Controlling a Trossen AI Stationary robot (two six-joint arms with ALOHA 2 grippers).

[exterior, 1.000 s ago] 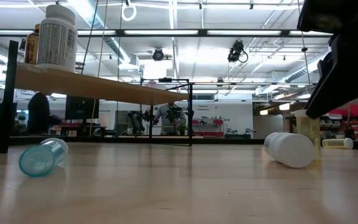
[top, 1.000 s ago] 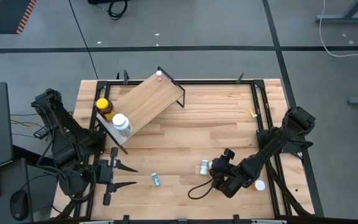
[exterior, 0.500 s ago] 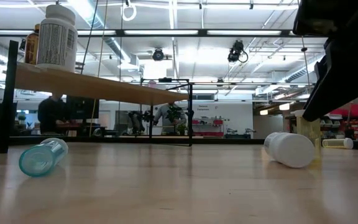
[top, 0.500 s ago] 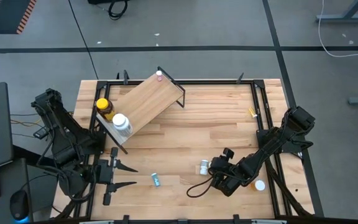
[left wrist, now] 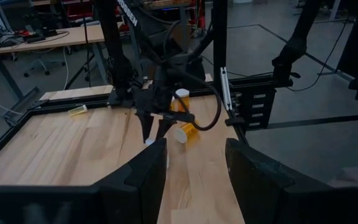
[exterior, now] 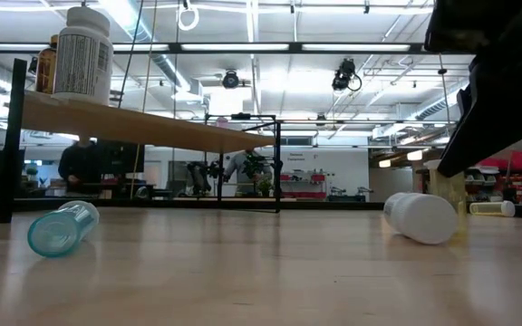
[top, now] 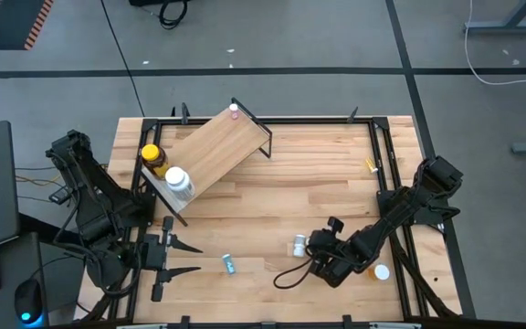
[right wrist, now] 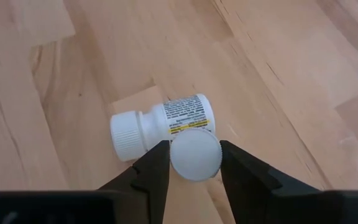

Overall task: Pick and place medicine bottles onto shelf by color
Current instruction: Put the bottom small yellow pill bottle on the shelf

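Butcher-block worktop point(top: 336, 196) carries the job, with the shelf point(top: 213, 151) set at an angle in the far left corner and already bearing an amber jar point(top: 153, 157) and a white bottle point(top: 178, 181). Our right gripper point(right wrist: 194, 147) points down at the near right part of the worktop, narrow, its fingers against either side of the round white cap of an upright vial point(right wrist: 194, 158). We see that vial end-on, so we cannot tell the colour of its body. A labelled bottle point(right wrist: 166, 121) lies on its side just beside it, perhaps touching. We judge the step to be the pick. To do it well we should raise the vial straight up, so that neither finger drags the lying bottle along. The grip is high on the cap, so we should move slowly in case it swings or slips. Once it is clear, we should read its colour before choosing a spot on the shelf, which is well apart from here. The left gripper point(top: 199, 259) waits at the near left edge, half open and empty, with a teal vial point(top: 229, 265) lying near it.
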